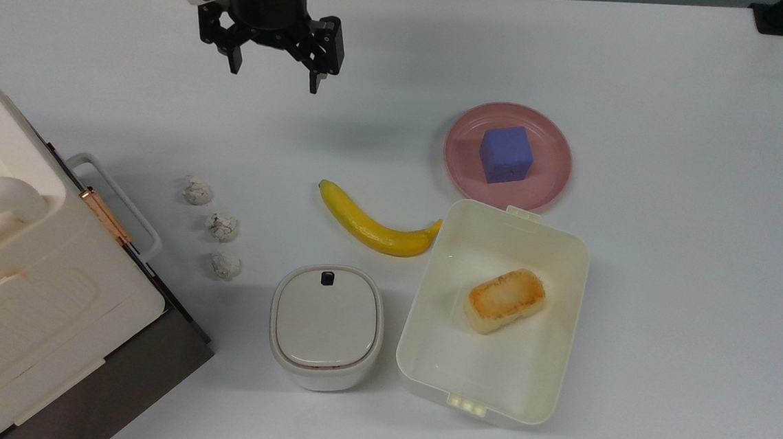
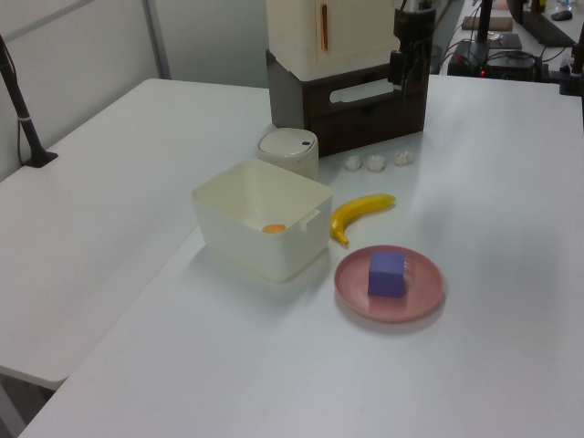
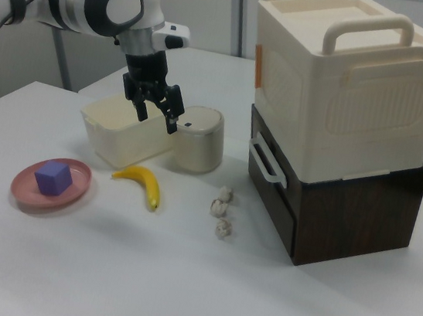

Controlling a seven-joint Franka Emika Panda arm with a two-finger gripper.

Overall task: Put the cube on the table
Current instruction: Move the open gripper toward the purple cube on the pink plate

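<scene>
Cube point(image 1: 506, 154) sits on pink plate point(image 1: 470, 128), near plate centre, untouched. Claw point(image 1: 274, 77) spread wide, empty, hanging above table point(image 1: 680, 129), well apart from cube, off to the top view's left. Risks, as I judge: fingers clip plate rim on descent & shove plate; off-centre pinch twists cube out. Banana point(image 1: 374, 226) & open box point(image 1: 571, 259) just beside plate, so drop spot needs bare table away from those.

The small blue-purple cube point(image 1: 505, 154) looks matt, as does the smooth white tabletop point(image 1: 670, 280). The round pink plate point(image 1: 547, 179) has a soft sheen – the cream rectangular plastic box point(image 1: 546, 368) is glossier. The yellow banana point(image 1: 370, 225) is smooth and shiny; the toasted bread block point(image 1: 504, 300) is rough – browned on top.
</scene>
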